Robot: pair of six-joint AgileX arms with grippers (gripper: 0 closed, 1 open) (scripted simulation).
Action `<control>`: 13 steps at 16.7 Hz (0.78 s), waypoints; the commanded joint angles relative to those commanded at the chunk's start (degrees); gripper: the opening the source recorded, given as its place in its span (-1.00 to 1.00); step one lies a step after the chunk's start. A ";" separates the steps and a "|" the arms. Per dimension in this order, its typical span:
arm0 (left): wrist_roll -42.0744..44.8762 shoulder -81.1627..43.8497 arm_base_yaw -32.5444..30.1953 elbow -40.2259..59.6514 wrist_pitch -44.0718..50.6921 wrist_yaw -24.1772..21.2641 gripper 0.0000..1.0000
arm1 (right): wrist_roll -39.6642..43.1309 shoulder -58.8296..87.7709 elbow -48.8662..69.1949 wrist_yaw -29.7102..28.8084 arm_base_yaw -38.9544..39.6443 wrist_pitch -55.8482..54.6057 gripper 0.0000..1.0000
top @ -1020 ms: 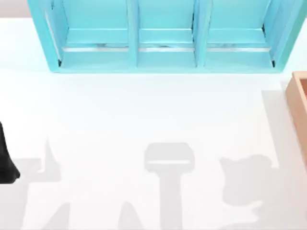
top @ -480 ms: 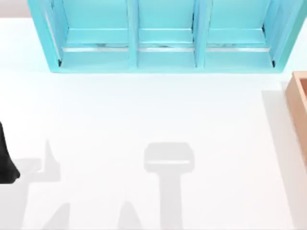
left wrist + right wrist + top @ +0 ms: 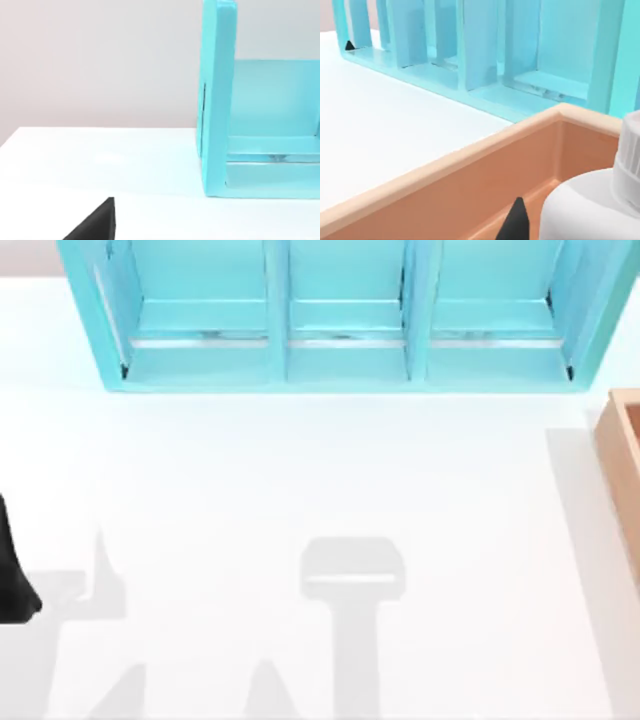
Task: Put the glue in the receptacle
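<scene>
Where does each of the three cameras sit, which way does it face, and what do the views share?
Top view: above the table, looking down; left arm at its left edge.
Left wrist view: low over the table, facing the turquoise shelf unit's end; a dark left gripper tip.
Right wrist view: above the wooden box, glue bottle close by; a dark right gripper fingertip.
Shared: the shelf unit in all three; the box in top and right wrist views.

Left arm [image 3: 12, 575] parked at table's left edge — one dark right fingertip [image 3: 515, 222] showing
</scene>
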State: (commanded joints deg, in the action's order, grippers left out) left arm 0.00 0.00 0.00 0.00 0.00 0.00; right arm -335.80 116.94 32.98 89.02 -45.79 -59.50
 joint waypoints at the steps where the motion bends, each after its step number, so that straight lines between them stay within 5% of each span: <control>1: 0.00 0.00 0.00 0.00 0.00 0.00 1.00 | 0.00 0.00 0.00 0.00 0.00 0.00 -1.00; 6: 0.00 0.00 0.00 0.00 0.00 0.00 1.00 | 0.00 0.00 0.00 0.00 0.00 0.00 -1.00; 13: 0.00 0.00 0.00 0.00 0.00 0.00 1.00 | 0.00 0.00 0.00 0.00 0.00 0.00 0.06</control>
State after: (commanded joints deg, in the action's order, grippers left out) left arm 0.00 0.00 0.00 0.00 0.00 0.00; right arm -335.80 116.94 32.98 89.02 -45.79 -59.50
